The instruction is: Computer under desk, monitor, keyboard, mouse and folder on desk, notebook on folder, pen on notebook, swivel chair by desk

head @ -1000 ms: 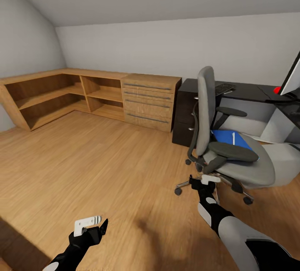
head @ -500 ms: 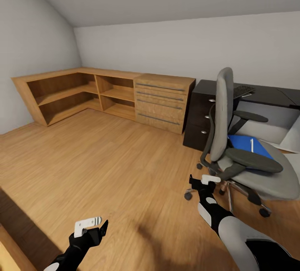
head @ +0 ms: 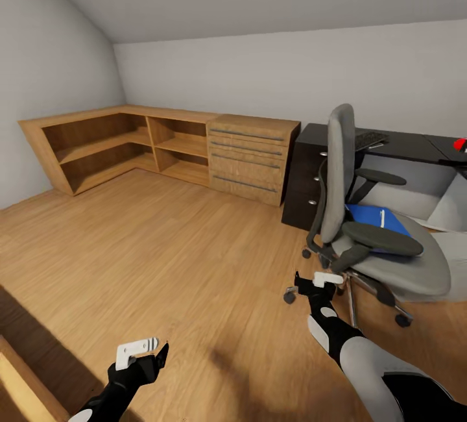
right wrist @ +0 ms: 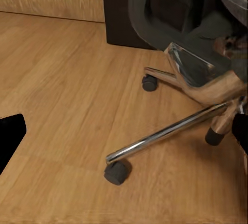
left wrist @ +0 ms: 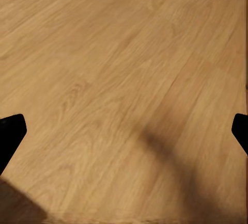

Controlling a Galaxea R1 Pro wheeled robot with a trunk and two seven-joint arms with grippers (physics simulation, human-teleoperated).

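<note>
A warm plank wooden floor (head: 162, 247) is stretching across an attic bedroom with grey walls and a sloping ceiling. A low light-wood corner shelf unit (head: 110, 143) is running along the far wall, meeting a light-wood dresser (head: 250, 157) with long grey handles. Just beside the dresser, the glossy black bench (head: 402, 149) is standing with its drawer block (head: 305, 188) at the near end; a slim dark keyboard (head: 368, 140) is lying on the benchtop close to that end, behind the chair's back.

The grey swivel chair (head: 383, 247) with black armrests and a chrome star base is sitting on the floor in front of the bench, its back turned toward the dresser. A flat bright blue folder (head: 370, 217) is resting on the seat, with a thin white pen (head: 383, 218) lying on top of it.

The left claw (head: 139, 350) is hanging low over bare floor, its fingers spread wide. The right claw (head: 318, 282) is hovering near the chair's casters (right wrist: 117, 172), also spread wide and holding nothing.
</note>
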